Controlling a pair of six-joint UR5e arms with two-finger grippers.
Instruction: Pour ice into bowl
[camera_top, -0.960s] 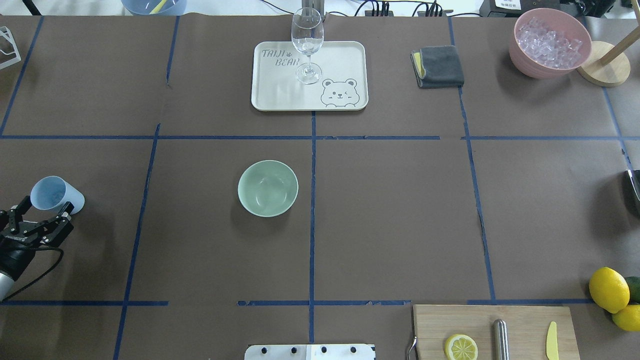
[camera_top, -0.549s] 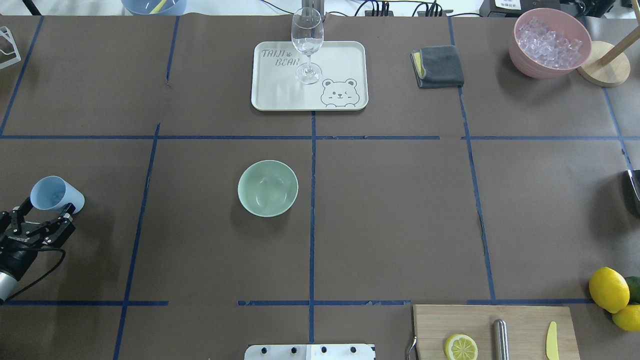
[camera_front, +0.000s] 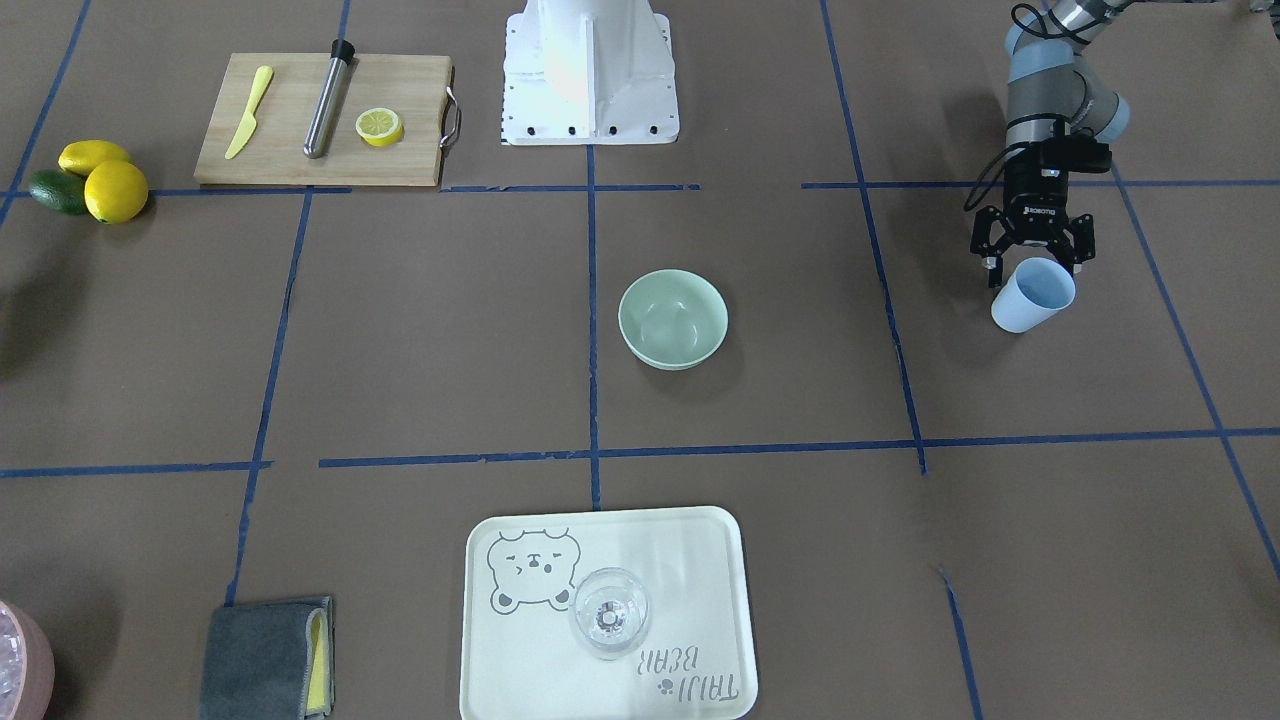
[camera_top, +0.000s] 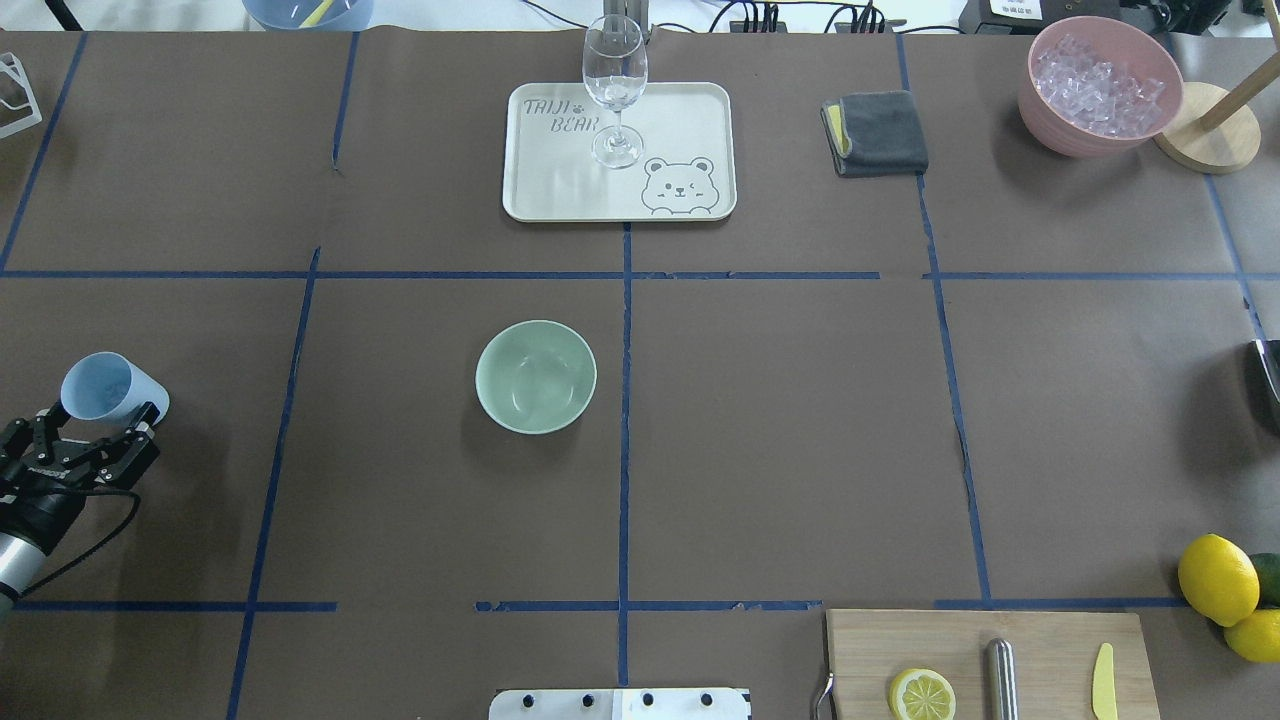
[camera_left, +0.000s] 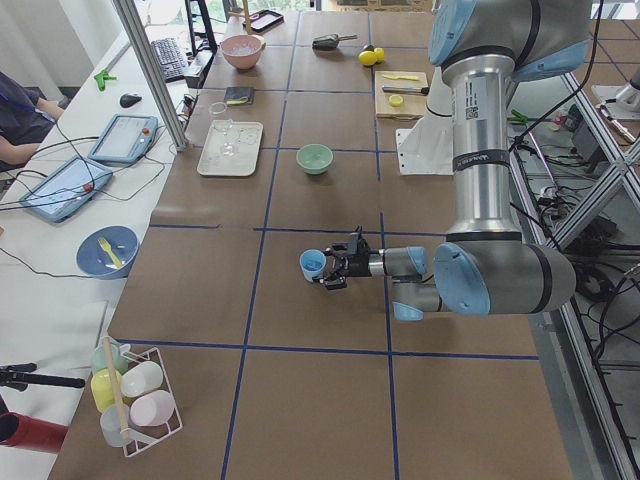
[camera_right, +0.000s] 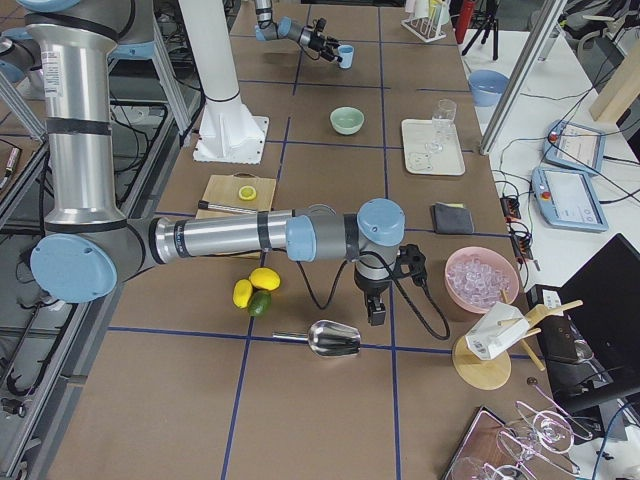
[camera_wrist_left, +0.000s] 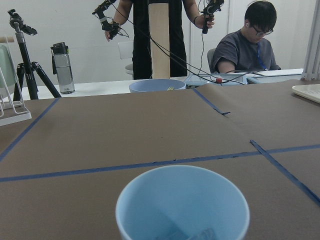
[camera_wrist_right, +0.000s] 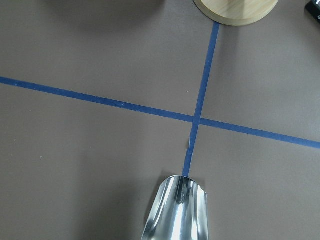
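Because glassy cubes that look like the ice (camera_front: 660, 326) lie in the blue cup and not in the bowl (camera_front: 690, 355) at mid-table, the left gripper (camera_top: 90, 432) rests, jaws spread wide, just behind the upright blue cup (camera_top: 108, 385) at far left, apparently yet to pour.

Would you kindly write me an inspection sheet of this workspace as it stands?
Surface: brown paper-covered table with blue tape grid.
Job's things: pale mint-green bowl upright, centre; faint clear ice cubes seemingly inside light blue cup.
Clutter: cream bear tray bearing wine glass; grey cloth; pink bowl of ice; wooden cutting board; lemons; metal scoop.
Grippers: left gripper open, robot-side of cup; right gripper above scoop, state unclear.
Cables: black cable loops from left wrist.
Surroundings: seated operator, tablets.
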